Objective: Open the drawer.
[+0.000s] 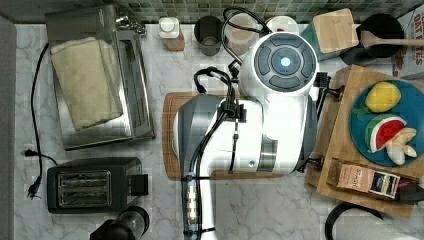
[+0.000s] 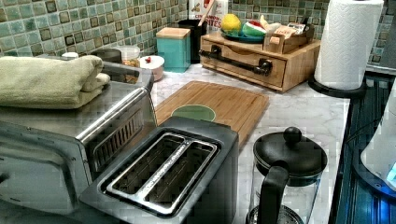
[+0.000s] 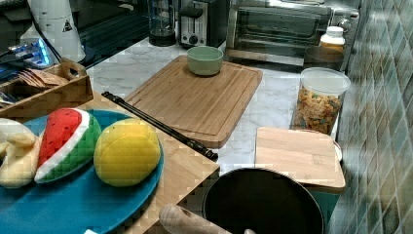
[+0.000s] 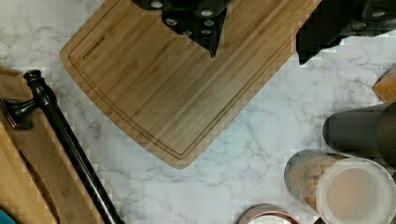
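The drawer (image 2: 280, 70) is a light wooden unit against the tiled wall, and its front sits flush with the box. A black bar handle (image 2: 238, 59) runs along that front on two brackets. In the top view the drawer (image 1: 336, 131) lies at the right, beside my white arm (image 1: 260, 130). My gripper (image 4: 261, 39) is open with nothing between its dark fingertips (image 4: 212, 32). It hangs over the edge of the cutting board (image 4: 173, 88), clear of the handle (image 4: 70, 144) across a strip of marble.
A blue plate (image 3: 87, 200) of toy fruit rests on the drawer unit. A green bowl (image 3: 205, 59) sits on the board. A pasta jar (image 3: 319, 105), toaster oven (image 1: 100, 85), toaster (image 1: 90, 185), paper towel roll (image 2: 348, 42) and French press (image 2: 287, 177) ring the counter.
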`<state>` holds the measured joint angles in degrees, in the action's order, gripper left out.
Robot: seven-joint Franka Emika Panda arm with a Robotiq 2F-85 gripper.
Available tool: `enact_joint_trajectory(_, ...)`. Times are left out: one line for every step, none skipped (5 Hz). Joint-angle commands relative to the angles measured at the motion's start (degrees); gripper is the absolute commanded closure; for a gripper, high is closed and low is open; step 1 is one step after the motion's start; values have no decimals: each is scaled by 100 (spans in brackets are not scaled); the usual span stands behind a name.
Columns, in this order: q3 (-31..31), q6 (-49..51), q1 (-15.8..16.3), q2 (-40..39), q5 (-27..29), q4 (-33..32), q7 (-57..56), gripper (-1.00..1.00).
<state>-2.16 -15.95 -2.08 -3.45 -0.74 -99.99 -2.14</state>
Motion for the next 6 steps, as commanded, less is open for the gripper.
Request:
enact_joint_trajectory(-2, -3, -4, 0, 0, 93, 0, -100)
enact_joint_trajectory(-11, -393, -21, 201, -188, -357, -403, -100)
enact_joint_trajectory(-121, -443, -171, 241, -331, -525, -1394, -100)
enact_joint_trajectory(-275, -487, -346, 165, -320, -462, -2440, -100)
enact_joint_trajectory(-454, -573, -453, -54, -399, -264, -3078, -100)
enact_joint_trajectory(-634, -899, -557, -229, -535, -224, -3441, -100)
